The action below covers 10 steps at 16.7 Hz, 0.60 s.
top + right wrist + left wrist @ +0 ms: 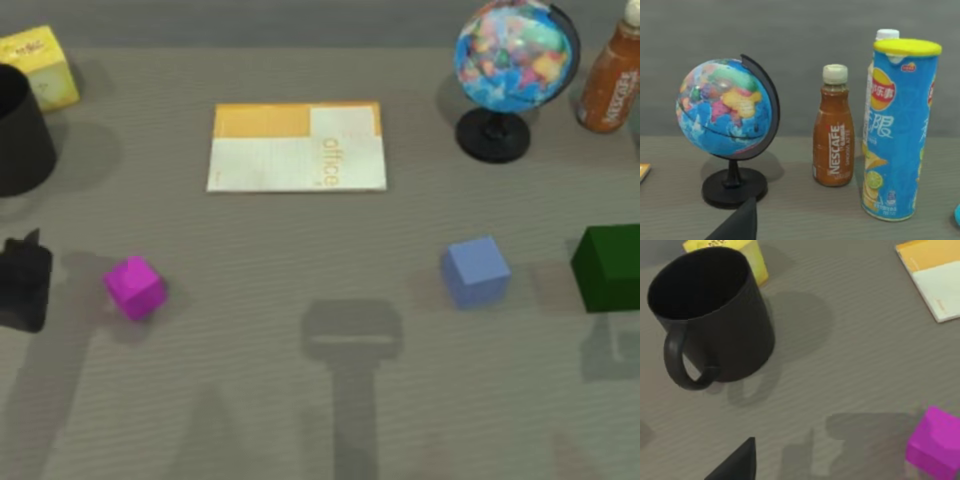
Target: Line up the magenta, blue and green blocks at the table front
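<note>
- Viewing from above, I find my left gripper (25, 285) at the table's left edge, just left of the small matte magenta cube (134, 287), not touching it.
- Whether its fingers are parted or closed, I cannot tell.
- The periwinkle-blue matte cube (476, 270) and the large dark green cube (607, 267) sit apart at the right of the ribbed grey-brown table (300, 400).
- My right gripper does not appear from above.
- The black mug (710, 315) stands upright beside the left arm.

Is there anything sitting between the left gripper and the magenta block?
Nothing visible. The left gripper is at the table's left edge, and only bare surface lies between it and the magenta block. The black mug stands farther back, off that line.
</note>
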Each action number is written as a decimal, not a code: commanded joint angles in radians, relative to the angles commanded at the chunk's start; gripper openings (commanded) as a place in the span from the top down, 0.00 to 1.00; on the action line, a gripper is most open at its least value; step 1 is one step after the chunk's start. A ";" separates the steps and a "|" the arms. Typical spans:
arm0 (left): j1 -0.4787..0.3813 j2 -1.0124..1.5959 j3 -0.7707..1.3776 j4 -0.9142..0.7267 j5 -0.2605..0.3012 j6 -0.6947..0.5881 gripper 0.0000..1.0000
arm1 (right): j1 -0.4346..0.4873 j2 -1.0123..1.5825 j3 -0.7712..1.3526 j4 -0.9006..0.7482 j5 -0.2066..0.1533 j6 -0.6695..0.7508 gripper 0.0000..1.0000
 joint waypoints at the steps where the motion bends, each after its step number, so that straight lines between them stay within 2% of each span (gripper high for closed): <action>1: -0.011 0.115 0.073 -0.056 -0.001 0.033 0.00 | 0.000 0.000 0.000 0.000 0.000 0.000 0.00; 6: -0.068 0.676 0.427 -0.333 -0.004 0.196 0.00 | 0.000 0.000 0.000 0.000 0.000 0.000 0.00; 10: -0.106 1.013 0.671 -0.512 -0.003 0.302 0.00 | 0.000 0.000 0.000 0.000 0.000 0.000 0.00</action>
